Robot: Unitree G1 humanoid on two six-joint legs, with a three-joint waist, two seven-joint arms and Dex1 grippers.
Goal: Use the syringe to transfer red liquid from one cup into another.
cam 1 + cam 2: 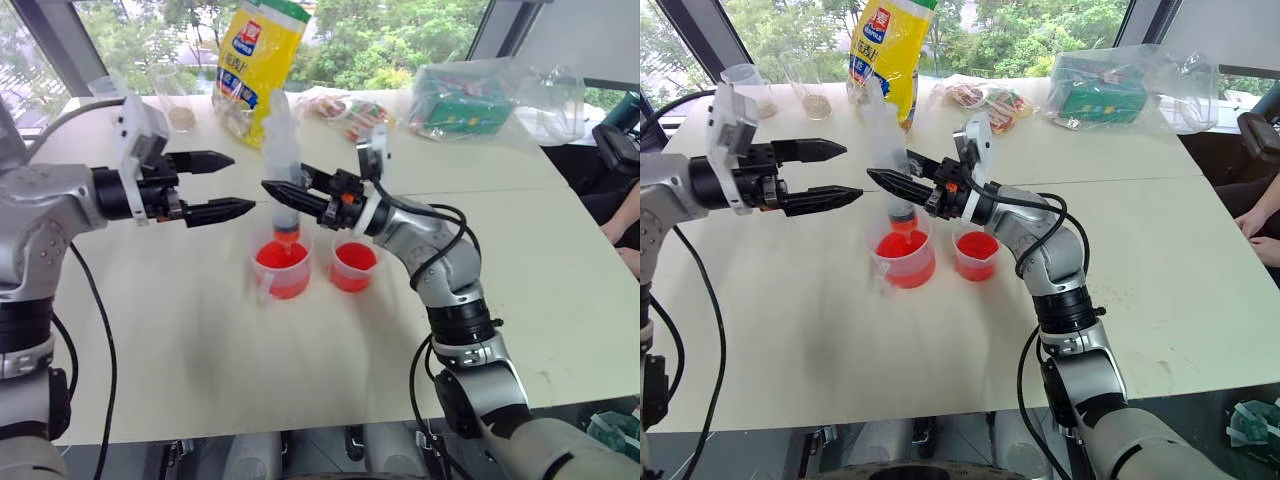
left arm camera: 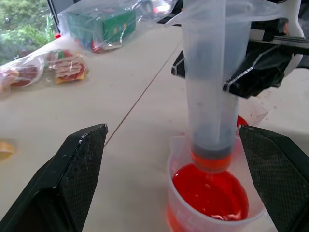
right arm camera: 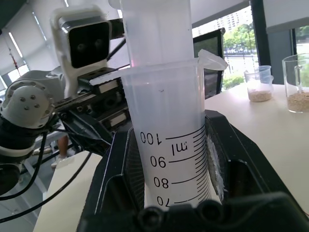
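While the right gripper (image 1: 283, 192) jaws clamp the upright syringe (image 1: 282, 165) over the handled cup (image 1: 281, 268) of red liquid (image 1: 282, 256), the left gripper (image 1: 232, 185) jaws gape, released, beside it.

The syringe (image 1: 283, 160) is clear with black graduation marks, its tip stained orange-red. Red liquid (image 1: 281, 257) glows bright orange-red in the clear handled cup (image 1: 280, 268) and the smaller clear cup (image 1: 353, 266). The table (image 1: 200, 340) is cream. A yellow bag (image 1: 255, 60) bears blue and red print. Both pincers' fingers (image 1: 215, 211) are black.
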